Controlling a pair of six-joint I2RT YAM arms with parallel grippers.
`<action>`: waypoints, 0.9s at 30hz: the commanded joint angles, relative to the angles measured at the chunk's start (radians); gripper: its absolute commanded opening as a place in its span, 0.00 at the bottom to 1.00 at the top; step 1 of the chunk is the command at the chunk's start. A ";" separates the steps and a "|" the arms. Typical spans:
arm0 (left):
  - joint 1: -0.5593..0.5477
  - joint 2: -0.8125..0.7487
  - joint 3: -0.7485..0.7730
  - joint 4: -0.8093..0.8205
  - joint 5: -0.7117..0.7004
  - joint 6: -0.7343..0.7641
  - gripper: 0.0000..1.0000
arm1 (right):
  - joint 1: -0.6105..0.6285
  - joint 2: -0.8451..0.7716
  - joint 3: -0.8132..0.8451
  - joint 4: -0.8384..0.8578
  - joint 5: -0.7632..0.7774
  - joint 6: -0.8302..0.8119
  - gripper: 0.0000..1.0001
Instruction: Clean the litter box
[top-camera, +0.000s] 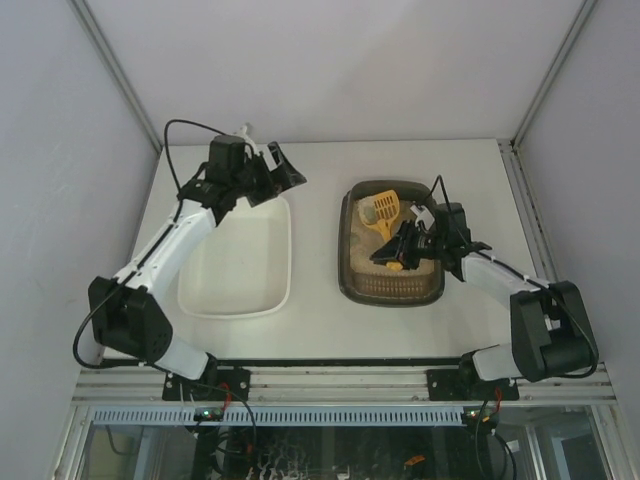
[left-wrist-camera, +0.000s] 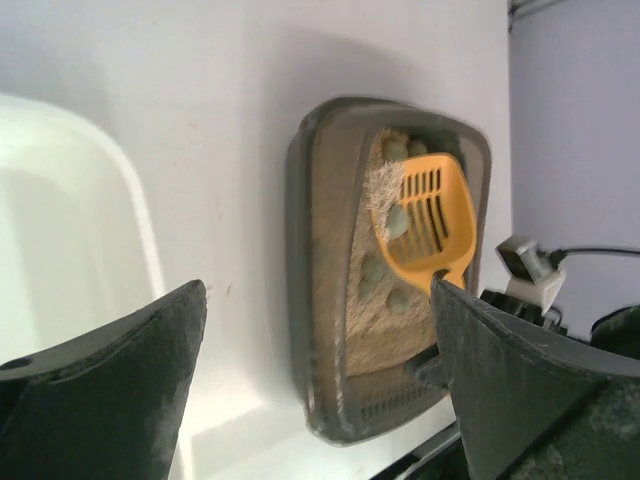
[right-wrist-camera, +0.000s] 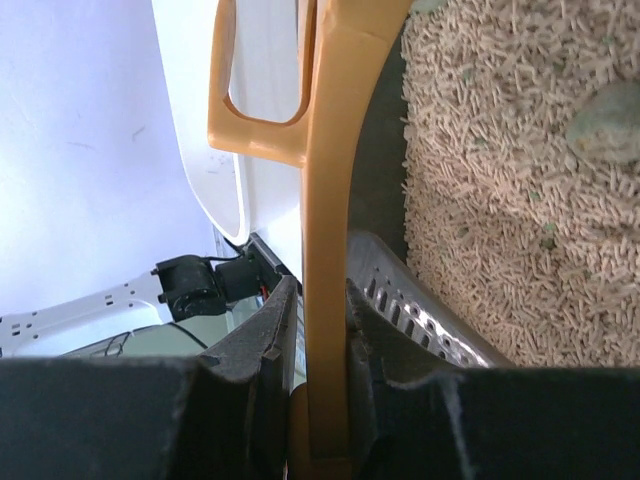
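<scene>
Yellow slotted scoop (top-camera: 384, 210) rests with its head over the pale pellet litter (right-wrist-camera: 480, 200) at the far end of the dark grey-brown litter box (top-camera: 346, 255), which stands on the white table (top-camera: 320, 330) right of centre, just beside a white tray (top-camera: 235, 265). Right gripper (top-camera: 400, 247) pinches the scoop's handle between its fingers, above litter dotted with grey-green clumps (left-wrist-camera: 372, 268). Left gripper (top-camera: 288, 168), fingers spread wide and holding nothing, hovers over the white tray's far right corner.

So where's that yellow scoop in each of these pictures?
Top external: yellow scoop right of centre, over the far end of the litter box.
Left wrist: right of centre, over the litter box.
Right wrist: handle up the middle, clamped in the right gripper.
Shared landmark: the litter box.
</scene>
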 joint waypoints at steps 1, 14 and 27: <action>0.005 -0.146 -0.060 -0.124 0.042 0.199 0.96 | -0.011 -0.087 -0.108 0.213 -0.032 0.068 0.00; 0.066 -0.562 -0.301 -0.257 -0.100 0.491 0.97 | -0.083 -0.090 -0.523 1.199 -0.123 0.483 0.00; 0.133 -0.665 -0.410 -0.323 -0.193 0.607 0.96 | -0.009 0.068 -0.528 1.534 -0.112 0.616 0.00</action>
